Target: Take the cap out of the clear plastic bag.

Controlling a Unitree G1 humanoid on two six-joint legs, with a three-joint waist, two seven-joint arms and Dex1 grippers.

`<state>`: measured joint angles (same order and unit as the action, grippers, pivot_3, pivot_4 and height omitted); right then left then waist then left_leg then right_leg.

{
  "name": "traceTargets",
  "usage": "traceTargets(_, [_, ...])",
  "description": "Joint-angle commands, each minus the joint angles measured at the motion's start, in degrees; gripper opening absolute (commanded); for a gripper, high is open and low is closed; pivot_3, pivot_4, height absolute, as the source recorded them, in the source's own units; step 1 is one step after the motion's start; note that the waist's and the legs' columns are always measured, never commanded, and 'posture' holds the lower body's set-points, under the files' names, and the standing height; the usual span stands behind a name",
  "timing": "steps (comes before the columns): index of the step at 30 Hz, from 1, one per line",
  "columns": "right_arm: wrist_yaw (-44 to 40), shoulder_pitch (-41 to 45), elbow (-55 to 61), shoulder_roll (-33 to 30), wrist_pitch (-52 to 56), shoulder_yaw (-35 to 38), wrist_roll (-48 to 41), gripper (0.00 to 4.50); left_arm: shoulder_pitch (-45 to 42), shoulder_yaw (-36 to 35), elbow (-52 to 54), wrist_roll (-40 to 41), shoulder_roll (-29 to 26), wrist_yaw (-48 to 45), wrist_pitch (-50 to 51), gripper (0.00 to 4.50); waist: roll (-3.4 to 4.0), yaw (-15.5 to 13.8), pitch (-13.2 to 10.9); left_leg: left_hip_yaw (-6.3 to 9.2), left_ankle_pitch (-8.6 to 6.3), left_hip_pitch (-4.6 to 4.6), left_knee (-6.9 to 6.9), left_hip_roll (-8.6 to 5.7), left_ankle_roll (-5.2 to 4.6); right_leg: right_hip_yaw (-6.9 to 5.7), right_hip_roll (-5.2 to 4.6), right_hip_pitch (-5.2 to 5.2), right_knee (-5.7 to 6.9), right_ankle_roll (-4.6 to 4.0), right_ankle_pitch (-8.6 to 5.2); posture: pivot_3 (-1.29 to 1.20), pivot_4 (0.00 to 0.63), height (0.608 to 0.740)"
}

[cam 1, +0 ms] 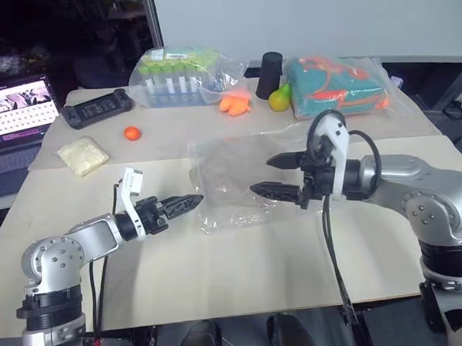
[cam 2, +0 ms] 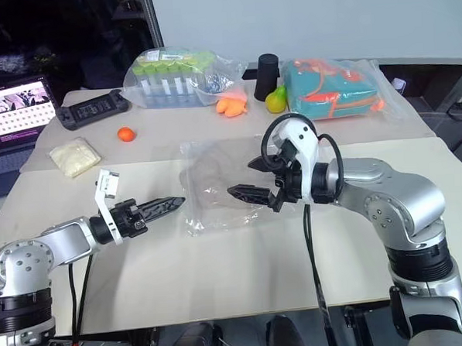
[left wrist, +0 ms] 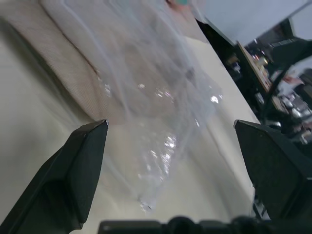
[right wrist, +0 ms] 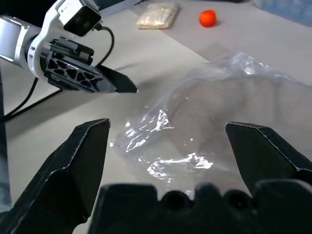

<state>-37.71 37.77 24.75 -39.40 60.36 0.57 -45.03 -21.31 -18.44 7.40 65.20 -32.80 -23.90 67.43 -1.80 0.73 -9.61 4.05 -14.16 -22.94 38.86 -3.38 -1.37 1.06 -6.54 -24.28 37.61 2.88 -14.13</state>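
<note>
Between the spread jaws, the cap point(right wrist: 214, 114) shows as a dim tan blur through the clear plastic bag point(right wrist: 161, 122); its seams are unreadable.

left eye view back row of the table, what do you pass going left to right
black controller → small orange ball → bag of green-capped tubes → orange toy pieces → black cylinder → bag with the teal-and-orange item
</note>
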Motion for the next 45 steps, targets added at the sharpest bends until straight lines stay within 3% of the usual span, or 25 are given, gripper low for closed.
traceTargets(1, [0.0, 0.9, 1.3, -0.7, -1.7, 2.0, 0.4, 4.5, -3.6, -1.8, -4.5, -2.3, -0.4, 1.9, -1.8, 4.46, 0.0, -0.1, 0.0, 0.0, 0.0, 0.0, 0.0, 0.0, 0.0, 0.0, 0.0, 0.01, 0.01, 0.0, 0.0, 0.0, 0.15, 0.74])
traceTargets(8, [0.5, 1.6, 0.6, -0.4, -2.1, 1.8, 1.2, 4.5, -15.6, 0.0, -19.7, -7.6, 6.4, 6.4, -2.8, 4.46, -0.01, -0.6, 0.0, 0.01, 0.01, -0.01, 0.03, -0.04, 0.01, -0.06, -0.03, 0.03, 0.0, 0.01, 0.0, 0.0, 0.15, 0.74])
traceTargets(17, [1.7, 1.6, 1.0, -0.4, -1.8, 2.6, 1.3, 4.5, -26.3, 0.4, -38.9, -16.1, 9.6, 2.1, -9.4, 4.46, -0.01, -0.1, 0.0, 0.0, 0.04, -0.15, 0.05, -0.05, 0.06, -0.07, -0.02, -0.1, 0.01, 0.02, 0.02, 0.0, 0.15, 0.74])
traceTargets(23, [2.4, 1.7, 0.9, -0.5, -2.2, 2.5, 1.7, 4.5, -30.0, 0.1, -46.2, -18.4, 12.3, -1.4, -10.5, 4.46, -0.01, -0.1, 0.0, 0.01, 0.04, -0.18, 0.05, -0.06, 0.06, -0.08, -0.03, -0.09, 0.0, 0.03, 0.02, 0.0, 0.15, 0.74])
traceTargets(26, [2.7, 1.9, 0.8, -0.3, -2.5, 2.5, 2.1, 4.5, -29.6, 1.7, -44.8, -18.6, 13.3, -4.2, -7.5, 3.71, -0.01, -0.1, 0.0, 0.01, 0.04, -0.24, 0.05, -0.06, 0.06, -0.08, -0.04, -0.13, 0.0, 0.04, 0.03, 0.0, 0.15, 0.74])
traceTargets(30, [3.0, 1.9, 0.9, -0.2, -2.5, 2.5, 2.3, 4.5, -29.1, 1.2, -43.8, -19.0, 13.2, -4.8, -5.6, 2.32, -0.01, 0.1, 0.0, 0.01, 0.04, -0.25, 0.05, -0.05, 0.06, -0.07, -0.03, -0.18, 0.03, 0.04, 0.03, 0.0, 0.15, 0.74])
traceTargets(33, [3.1, 1.8, 0.7, -0.1, -2.8, 2.3, 2.6, 4.5, -29.0, -1.0, -43.0, -18.2, 13.2, -4.4, -5.1, 1.16, -0.01, 0.1, 0.0, 0.01, 0.05, -0.24, 0.06, -0.04, 0.07, -0.07, -0.03, -0.17, 0.05, 0.04, 0.03, 0.0, 0.15, 0.74])
traceTargets(36, [3.0, 1.9, 0.4, 0.1, -3.2, 2.0, 2.9, 4.5, -28.8, -4.9, -41.5, -17.2, 14.4, -1.9, -8.2, 0.31, -0.01, 0.0, 0.0, 0.01, 0.04, -0.24, 0.06, -0.04, 0.07, -0.07, -0.03, -0.17, 0.04, 0.04, 0.03, 0.0, 0.15, 0.74])
traceTargets(45, [2.2, 2.6, -0.3, 0.5, -3.8, 1.4, 4.0, 4.5, -24.9, -18.9, -32.1, -12.9, 21.8, 10.4, -23.5, 0.31, -0.01, 0.1, 0.0, 0.01, 0.06, -0.25, 0.06, -0.02, 0.09, -0.04, -0.04, -0.2, 0.01, 0.03, 0.04, 0.0, 0.15, 0.74])
